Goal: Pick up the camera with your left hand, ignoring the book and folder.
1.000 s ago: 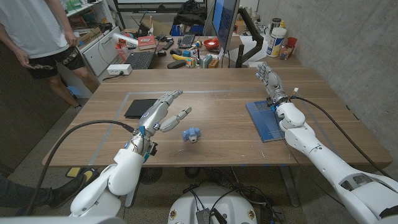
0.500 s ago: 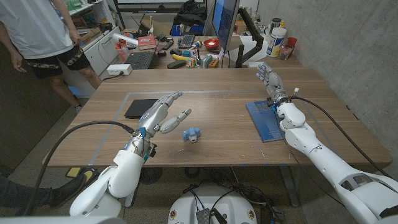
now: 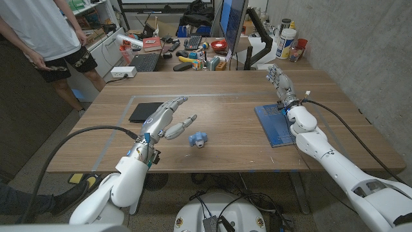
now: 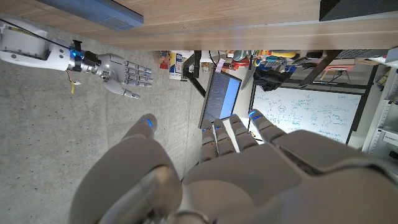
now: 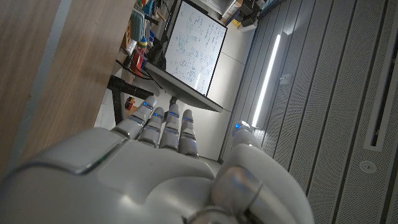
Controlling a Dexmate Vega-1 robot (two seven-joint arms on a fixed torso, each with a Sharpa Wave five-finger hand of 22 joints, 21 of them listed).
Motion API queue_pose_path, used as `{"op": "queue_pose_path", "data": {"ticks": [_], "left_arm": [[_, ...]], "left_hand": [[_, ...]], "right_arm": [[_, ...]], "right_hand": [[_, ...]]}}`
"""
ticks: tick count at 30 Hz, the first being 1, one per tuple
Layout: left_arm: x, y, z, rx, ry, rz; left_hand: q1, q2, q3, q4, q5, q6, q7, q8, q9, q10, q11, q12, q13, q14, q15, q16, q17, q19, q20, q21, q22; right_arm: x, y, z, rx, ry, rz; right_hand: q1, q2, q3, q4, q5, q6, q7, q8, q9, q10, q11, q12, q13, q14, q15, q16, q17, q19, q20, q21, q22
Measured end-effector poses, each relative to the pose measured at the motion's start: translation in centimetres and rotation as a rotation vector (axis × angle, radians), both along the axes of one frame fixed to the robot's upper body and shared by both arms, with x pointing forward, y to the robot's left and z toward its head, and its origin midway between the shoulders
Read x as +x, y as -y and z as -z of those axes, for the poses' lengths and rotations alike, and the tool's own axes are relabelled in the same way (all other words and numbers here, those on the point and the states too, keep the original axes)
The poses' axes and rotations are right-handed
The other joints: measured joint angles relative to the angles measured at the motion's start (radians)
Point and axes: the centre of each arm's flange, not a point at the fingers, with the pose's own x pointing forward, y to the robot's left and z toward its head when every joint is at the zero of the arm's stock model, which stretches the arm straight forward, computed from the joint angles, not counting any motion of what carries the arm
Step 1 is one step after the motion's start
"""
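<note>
The camera point(image 3: 198, 138) is a small blue toy-like object on the wooden table point(image 3: 232, 109), near the front edge at the middle. My left hand point(image 3: 168, 119) hovers just to its left and slightly behind it, fingers spread and extended, holding nothing; it is apart from the camera. In the left wrist view my left hand point(image 4: 217, 168) points past the table edge with empty fingers. My right hand point(image 3: 279, 80) points forward, open, at the far right, beyond the blue folder point(image 3: 275, 124). A black book point(image 3: 146, 111) lies behind my left hand.
A person point(image 3: 45, 32) stands at the back left by the table. A cluttered desk with a laptop point(image 3: 143, 62) and a monitor point(image 3: 233, 22) sits behind the table. My right hand point(image 4: 121, 68) and the folder's edge point(image 4: 106, 12) appear in the left wrist view.
My left hand has dipped very slightly towards the table. The person at the back left has shifted. The camera and my right arm have stayed put.
</note>
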Motion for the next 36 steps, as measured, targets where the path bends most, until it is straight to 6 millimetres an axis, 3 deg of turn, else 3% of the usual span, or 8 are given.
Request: {"op": "queue_pose_path", "data": {"ticks": [26,36], "left_arm": [[-0.6,-0.8,0.6,0.024,0.000,-0.067],[-0.6,-1.0,0.8,0.044,-0.017,-0.086]], "left_hand": [[0.012,0.004,-0.003,-0.003,0.000,0.083,-0.042,0.016,0.000,0.052,-0.017,0.012,0.005,0.047,0.000,0.007,0.010,0.022,0.028,0.000,0.005],[0.016,0.000,-0.005,-0.005,0.000,0.113,-0.044,0.023,0.000,0.078,-0.023,0.014,0.005,0.058,0.000,0.009,0.010,0.031,0.030,0.008,0.009]], "right_arm": [[-0.2,-0.5,-0.2,-0.006,0.006,0.006],[-0.3,-0.8,-0.2,-0.006,0.008,0.000]], "right_hand": [[0.000,0.000,-0.004,-0.004,0.000,0.000,0.000,0.000,0.000,0.000,0.000,0.000,0.000,0.000,0.000,0.000,0.000,0.007,0.000,-0.008,0.000],[0.000,0.000,-0.004,-0.004,0.000,0.002,-0.002,0.000,0.000,0.000,0.000,0.000,0.000,0.000,0.000,0.000,0.000,0.007,0.000,-0.012,0.000]]}}
